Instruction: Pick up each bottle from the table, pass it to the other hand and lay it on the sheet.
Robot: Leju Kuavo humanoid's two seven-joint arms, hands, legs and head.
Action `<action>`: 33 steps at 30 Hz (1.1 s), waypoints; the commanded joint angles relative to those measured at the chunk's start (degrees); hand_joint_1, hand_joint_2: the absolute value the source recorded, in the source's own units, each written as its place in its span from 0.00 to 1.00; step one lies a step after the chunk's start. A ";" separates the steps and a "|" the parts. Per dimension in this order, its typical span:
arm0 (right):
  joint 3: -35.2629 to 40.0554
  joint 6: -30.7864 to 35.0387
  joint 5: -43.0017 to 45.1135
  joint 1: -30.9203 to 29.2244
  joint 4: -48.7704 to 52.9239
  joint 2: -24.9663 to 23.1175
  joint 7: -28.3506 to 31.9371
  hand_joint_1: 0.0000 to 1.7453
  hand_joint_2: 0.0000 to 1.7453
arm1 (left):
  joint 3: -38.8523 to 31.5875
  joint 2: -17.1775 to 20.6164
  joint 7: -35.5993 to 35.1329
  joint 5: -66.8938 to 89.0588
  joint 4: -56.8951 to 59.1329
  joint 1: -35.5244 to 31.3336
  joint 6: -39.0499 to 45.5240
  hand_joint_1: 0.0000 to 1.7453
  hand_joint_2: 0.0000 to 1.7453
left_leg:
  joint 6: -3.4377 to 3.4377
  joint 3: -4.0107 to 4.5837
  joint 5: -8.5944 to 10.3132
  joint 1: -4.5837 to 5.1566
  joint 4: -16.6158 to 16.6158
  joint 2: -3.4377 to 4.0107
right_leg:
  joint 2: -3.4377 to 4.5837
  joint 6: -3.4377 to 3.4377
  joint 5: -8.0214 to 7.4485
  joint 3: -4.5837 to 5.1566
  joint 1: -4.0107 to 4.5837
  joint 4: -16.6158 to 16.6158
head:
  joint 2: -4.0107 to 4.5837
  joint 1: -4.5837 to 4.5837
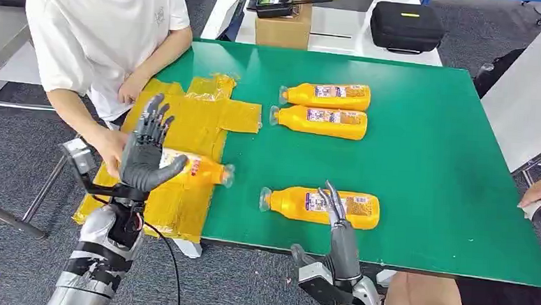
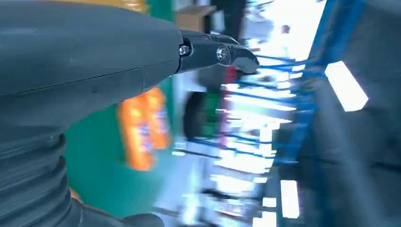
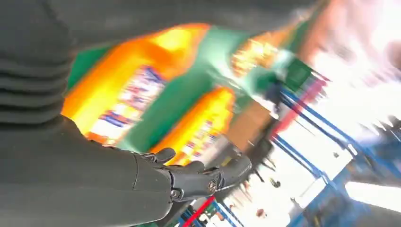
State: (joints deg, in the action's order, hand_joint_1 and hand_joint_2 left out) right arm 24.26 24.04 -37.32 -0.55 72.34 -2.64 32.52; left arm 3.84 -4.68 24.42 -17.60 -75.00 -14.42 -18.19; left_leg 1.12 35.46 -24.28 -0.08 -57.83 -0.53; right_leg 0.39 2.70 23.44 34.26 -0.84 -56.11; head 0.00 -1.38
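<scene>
Lower left, one bottle [image 1: 204, 170] on the sheet [image 1: 185, 120] is half hidden by the spread, empty left hand [image 1: 149, 153]; the right hand [image 1: 336, 205], fingers apart, is raised over the green table [image 1: 428, 154].

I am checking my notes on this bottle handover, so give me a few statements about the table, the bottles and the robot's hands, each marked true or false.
1. Four orange bottles are in view. True: one on the sheet, one near the front edge and two farther back.
2. The right hand holds a bottle lifted off the table. False: it reaches over the front bottle, which lies on the green table.
3. The yellow sheet covers the whole table. False: it covers only the left corner.
4. The left hand is open, fingers spread. True.
5. A person sits beside the sheet. True.
</scene>
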 commanded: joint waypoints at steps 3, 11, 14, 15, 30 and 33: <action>-5.31 -2.46 -6.62 -5.42 -9.28 5.87 -3.40 0.00 1.00 | -3.23 -2.45 0.33 -4.07 -11.15 5.16 -2.56 0.00 1.00 | -0.04 -0.40 -0.15 -0.02 0.00 0.15 | 0.04 -0.10 0.09 -0.40 0.05 0.07 | 0.00 0.02; -5.13 -2.72 -7.95 -5.22 -8.99 5.47 -4.85 0.00 1.00 | -3.38 -2.51 0.52 -4.26 -10.57 4.85 -2.73 0.00 1.00 | -0.02 -0.22 -0.08 -0.01 0.00 0.13 | 0.06 -0.07 0.04 -0.21 0.03 0.04 | 0.02 -0.02; -6.62 -5.96 -13.60 -11.22 -12.79 8.25 -9.25 0.00 1.00 | -1.01 -2.14 1.58 -0.99 -15.02 7.65 -2.53 0.00 1.00 | -0.04 -0.32 -0.10 -0.01 0.04 0.14 | 0.06 -0.10 0.08 -0.30 0.04 0.04 | 0.00 0.00; -6.23 -7.28 -14.41 -12.02 -13.72 8.53 -9.78 0.00 1.00 | -0.60 -2.01 1.93 0.13 -15.76 8.11 -1.84 0.00 1.00 | 0.00 -0.15 -0.04 0.01 0.01 0.21 | 0.15 -0.03 -0.01 -0.12 0.01 0.02 | 0.00 0.00; -0.68 -12.42 -23.19 -21.12 -25.71 8.53 -22.17 0.00 1.00 | 0.22 -2.21 0.85 3.77 -14.24 11.30 1.50 0.00 1.00 | -0.05 -0.36 -0.11 -0.02 0.05 0.21 | 0.13 -0.09 0.06 -0.33 0.05 0.05 | 0.00 0.00; -0.70 -12.45 -23.17 -21.07 -25.82 8.63 -22.14 0.00 1.00 | 0.21 -2.18 0.85 3.77 -14.17 11.42 1.50 0.00 1.00 | -0.02 -0.21 -0.03 -0.01 0.04 0.08 | 0.02 -0.04 0.03 -0.21 0.03 0.03 | 0.00 -0.02</action>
State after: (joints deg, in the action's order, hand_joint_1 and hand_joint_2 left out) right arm 20.42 13.79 -60.52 -17.14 54.53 5.03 11.91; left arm 3.56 -7.28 25.83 -14.64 -90.82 -3.80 -17.03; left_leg 1.13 35.46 -24.25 -0.09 -57.84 -0.52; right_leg 0.39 2.71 23.42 34.26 -0.82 -56.13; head 0.00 -1.40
